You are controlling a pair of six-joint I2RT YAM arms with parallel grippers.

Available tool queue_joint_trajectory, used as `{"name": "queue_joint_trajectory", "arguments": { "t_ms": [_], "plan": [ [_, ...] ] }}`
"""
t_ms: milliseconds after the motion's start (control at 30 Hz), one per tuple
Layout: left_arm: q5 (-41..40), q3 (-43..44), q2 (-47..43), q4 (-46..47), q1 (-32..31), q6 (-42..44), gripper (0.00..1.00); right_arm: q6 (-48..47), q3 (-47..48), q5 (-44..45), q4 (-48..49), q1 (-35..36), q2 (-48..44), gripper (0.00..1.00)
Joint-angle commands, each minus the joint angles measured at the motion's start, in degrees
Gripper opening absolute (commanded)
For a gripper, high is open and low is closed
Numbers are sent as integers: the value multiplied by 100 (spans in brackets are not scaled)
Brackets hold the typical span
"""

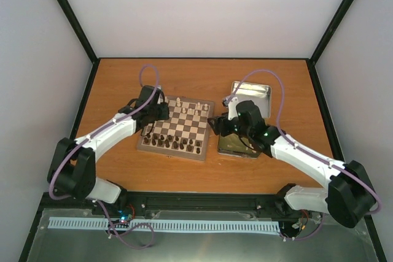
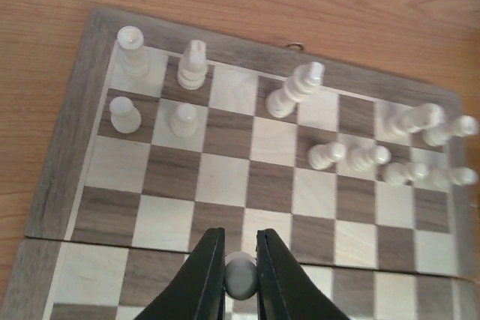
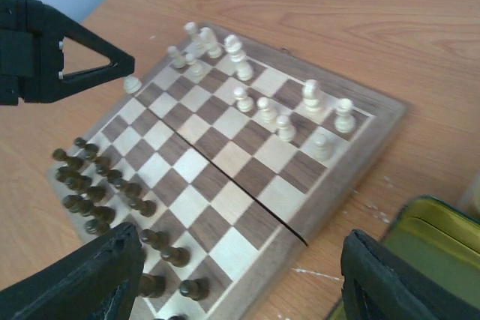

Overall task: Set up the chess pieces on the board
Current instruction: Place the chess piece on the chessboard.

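Left gripper (image 2: 240, 239) is clamped shut on a cream pawn (image 2: 240, 276), held above the board (image 2: 66, 148), mid-ranks. Right gripper (image 3: 240, 260) is spread wide, empty. The pawn is best lowered upright into the gap among standing pawns (image 2: 124, 116), released only once seated.

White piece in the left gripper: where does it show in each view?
Top external: too small to make out; it is at the tip of the left gripper.
Left wrist: white piece at bottom centre, pinched in the gripper.
Right wrist: upper left, at the black gripper's tip.
Shared landmark: the board.
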Motion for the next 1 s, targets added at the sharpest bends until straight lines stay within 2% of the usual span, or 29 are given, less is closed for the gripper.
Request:
{"name": "queue_joint_trajectory", "arguments": {
  "t_ms": [0, 133, 333, 633, 967],
  "plan": [
    [-829, 187, 389, 609, -96, -50, 2, 249, -260, 748, 36, -38, -357, 73],
    [-373, -23, 619, 1508, -102, 348, 1, 234, -361, 809, -35, -56, -474, 73],
    [-110, -37, 1057, 2080, -106, 459, 2, 239, -523, 693, 54, -58, -572, 73],
    [-528, 207, 1545, 2052, -106, 553, 3, 225, -519, 794, -36, -75, -584, 73],
    [-468, 255, 1875, 2240, -106, 663, 5, 236, -458, 702, -52, -75, -498, 74]
  ]
}}
